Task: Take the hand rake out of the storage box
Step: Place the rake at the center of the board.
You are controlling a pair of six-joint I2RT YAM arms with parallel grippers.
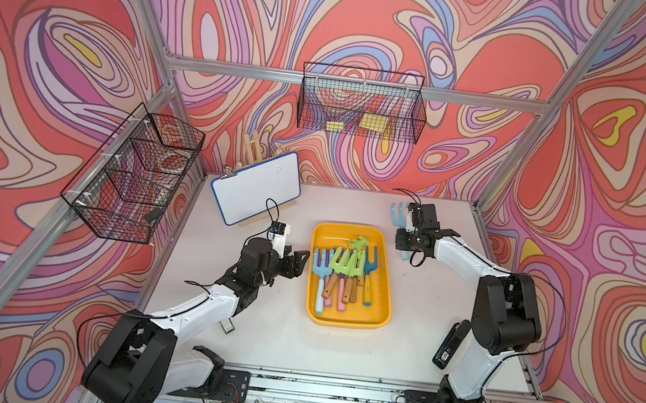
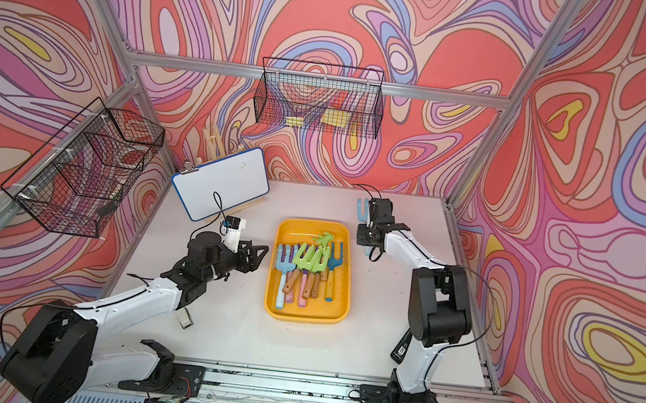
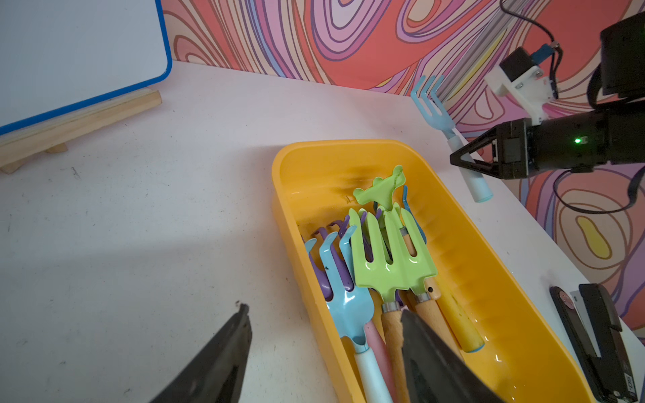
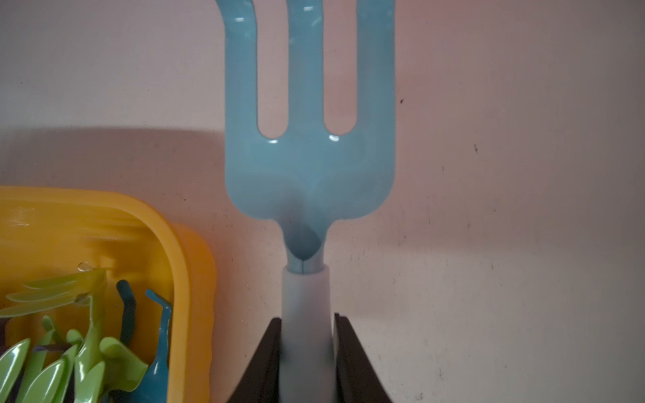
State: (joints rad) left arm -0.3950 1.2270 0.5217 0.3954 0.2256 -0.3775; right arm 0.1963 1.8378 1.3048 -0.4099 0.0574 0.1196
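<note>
The yellow-orange storage box [image 1: 351, 233] [image 2: 309, 228] [image 3: 471, 251] lies mid-table and holds several hand rakes [image 1: 345, 262] with green, blue and purple heads. My right gripper [image 1: 405, 237] [image 2: 368, 237] [image 4: 306, 335] is shut on the pale handle of a light blue hand rake [image 1: 397, 216] [image 4: 307, 167] [image 3: 432, 108]. That rake is outside the box, over the table by the box's far right corner [image 4: 181, 265], tines pointing toward the back wall. My left gripper [image 1: 304, 256] [image 2: 262, 251] [image 3: 324, 310] is open at the box's left rim, holding nothing.
A whiteboard on a wooden easel [image 1: 256, 186] stands at the back left. Black wire baskets hang on the back wall [image 1: 360, 102] and the left frame [image 1: 132, 175]. A black device [image 3: 600, 342] is right of the box, and a small object [image 1: 228, 327] lies by my left arm.
</note>
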